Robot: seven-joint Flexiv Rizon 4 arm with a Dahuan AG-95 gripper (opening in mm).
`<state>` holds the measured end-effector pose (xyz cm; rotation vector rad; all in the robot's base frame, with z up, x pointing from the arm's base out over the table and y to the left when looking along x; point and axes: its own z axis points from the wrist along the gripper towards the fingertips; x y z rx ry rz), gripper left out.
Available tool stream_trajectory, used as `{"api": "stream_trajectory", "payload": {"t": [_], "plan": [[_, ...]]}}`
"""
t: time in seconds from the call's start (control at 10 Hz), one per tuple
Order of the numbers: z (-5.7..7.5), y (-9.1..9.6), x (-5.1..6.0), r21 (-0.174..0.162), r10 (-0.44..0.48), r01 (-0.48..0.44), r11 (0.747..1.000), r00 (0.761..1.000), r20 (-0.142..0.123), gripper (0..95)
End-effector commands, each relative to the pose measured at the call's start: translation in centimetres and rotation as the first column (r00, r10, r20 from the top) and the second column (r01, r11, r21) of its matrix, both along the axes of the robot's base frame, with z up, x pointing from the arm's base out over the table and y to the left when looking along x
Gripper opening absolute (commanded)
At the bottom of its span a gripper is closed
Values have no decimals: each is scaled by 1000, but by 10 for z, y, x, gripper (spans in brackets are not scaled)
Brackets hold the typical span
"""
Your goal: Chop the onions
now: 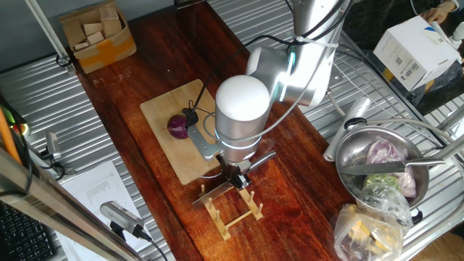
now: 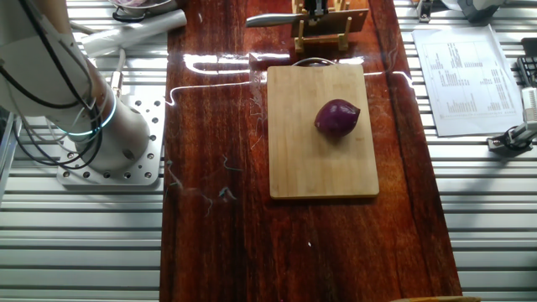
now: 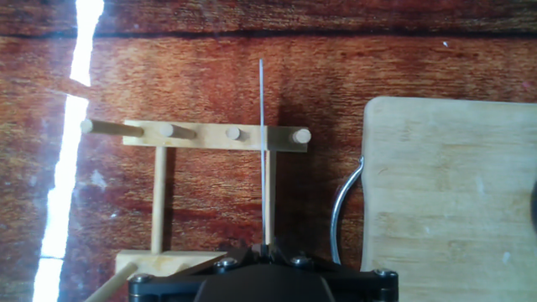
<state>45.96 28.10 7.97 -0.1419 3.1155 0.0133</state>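
A small dark purple onion [image 1: 177,126] [image 2: 336,117] lies on the bamboo board [image 1: 163,109] [image 2: 310,168] [image 3: 453,193], right of the board's centre in the other fixed view. My gripper [image 1: 235,174] [image 2: 317,8] [image 3: 264,247] hangs over the wooden peg rack [image 1: 232,210] [image 2: 331,23] [image 3: 159,193] just off the board's end. It is shut on a knife [image 1: 210,194] [image 2: 268,18] [image 3: 263,151], whose blade shows edge-on in the hand view, running straight out from the jaws across the rack. The onion is out of the hand view.
A steel bowl [image 1: 348,156] of vegetables and a plastic bag [image 1: 370,232] sit on the metal rack beside the table. A cardboard box [image 1: 98,32] of wood blocks stands at the far corner. The arm's base [image 2: 109,143] is bolted beside the wooden strip. Papers [image 2: 461,75] lie on the other side.
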Motion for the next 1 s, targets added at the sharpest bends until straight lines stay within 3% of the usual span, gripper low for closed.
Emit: {"api": "stream_trajectory", "payload": {"t": [0.1, 0.4, 0.6, 0.7, 0.8, 1.0], "plan": [[17, 0, -3, 7, -2, 2, 1000, 1000, -4, 0], [66, -5, -5, 27, 14, -13, 1000, 1000, -25, 0], [100, -21, -8, 31, 41, -40, 999, 998, -48, 0], [112, -30, -8, 29, 51, -50, 998, 997, -57, 0], [125, -41, -5, 5, 71, -71, 997, 996, -61, 0], [126, -41, -5, -11, 53, -53, 999, 998, -39, 0]]}}
